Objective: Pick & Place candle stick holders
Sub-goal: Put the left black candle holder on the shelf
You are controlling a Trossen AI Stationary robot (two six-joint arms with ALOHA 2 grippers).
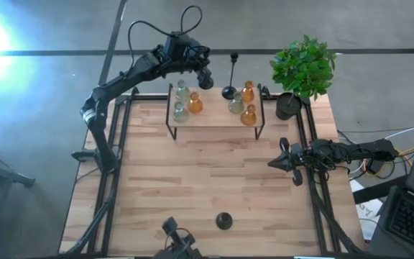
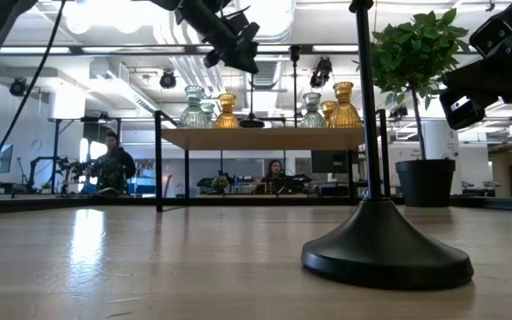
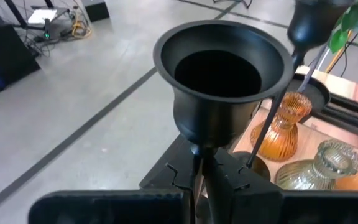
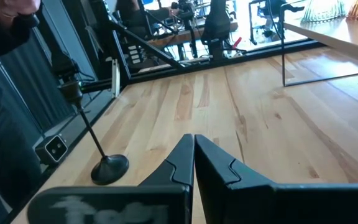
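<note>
My left gripper (image 1: 205,78) is above the far edge of the wooden shelf (image 1: 214,121), shut on a black candle stick holder (image 3: 222,74) with a wide cup and a thin stem. A second black holder (image 1: 230,92) stands on the shelf by its round base. Amber bulbs (image 1: 249,115) and clear-grey bulbs (image 1: 180,112) stand on the shelf too. A third black holder (image 1: 224,221) stands on the table near the front edge. My right gripper (image 1: 275,164) is shut and empty over the table's right side. My left gripper pinches the holder's thin stem (image 3: 197,163) between its two fingers, just below the cup. The fingers slant down from the far left and lie across the stem. The holder stands upright, cup up. Its base shows below the gripper, but I cannot tell whether it rests on the shelf.
A green plant (image 1: 304,68) in a black pot (image 1: 287,106) stands at the far right corner beside the shelf. Black rails (image 1: 121,144) run along both table sides. Bare wood (image 1: 207,173) lies between the shelf and the front holder. People sit in the room behind.
</note>
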